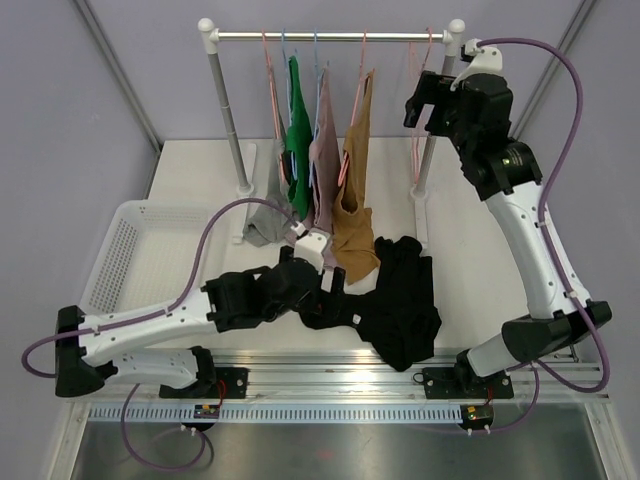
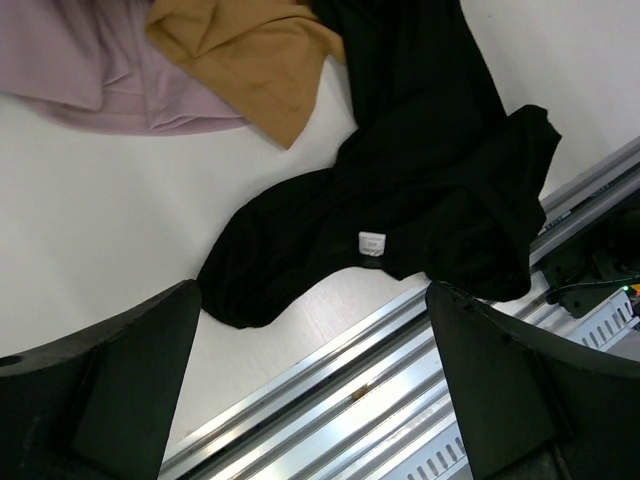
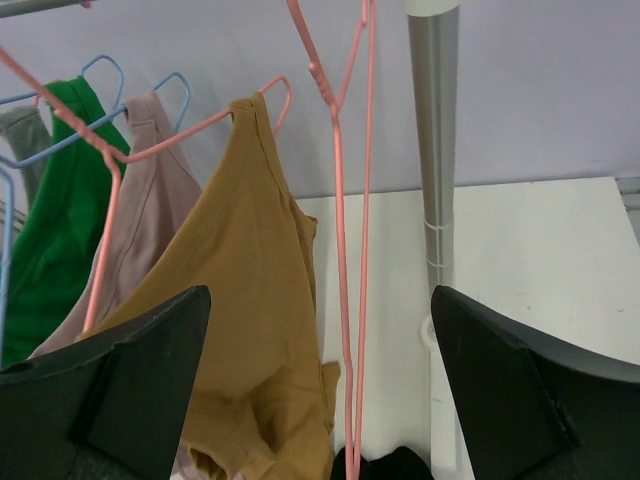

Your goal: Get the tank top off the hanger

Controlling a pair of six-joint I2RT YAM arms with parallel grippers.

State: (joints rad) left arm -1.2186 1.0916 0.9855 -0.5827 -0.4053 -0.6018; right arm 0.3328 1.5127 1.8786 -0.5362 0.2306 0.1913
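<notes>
Lying crumpled on the table [image 1: 200,170] near its front edge, the black tank top [image 1: 400,300] looks already clear of the bare pink hanger [image 3: 350,250] on the rail [image 1: 330,36]. The right claw [image 3: 320,300] sits high beside that hanger, jaws spread and empty. The left claw [image 2: 312,300] — likewise released, holding nothing — hovers well above the garment's left end and is far nearer; the cloth's long axis runs from the rack towards the arm bases.
</notes>
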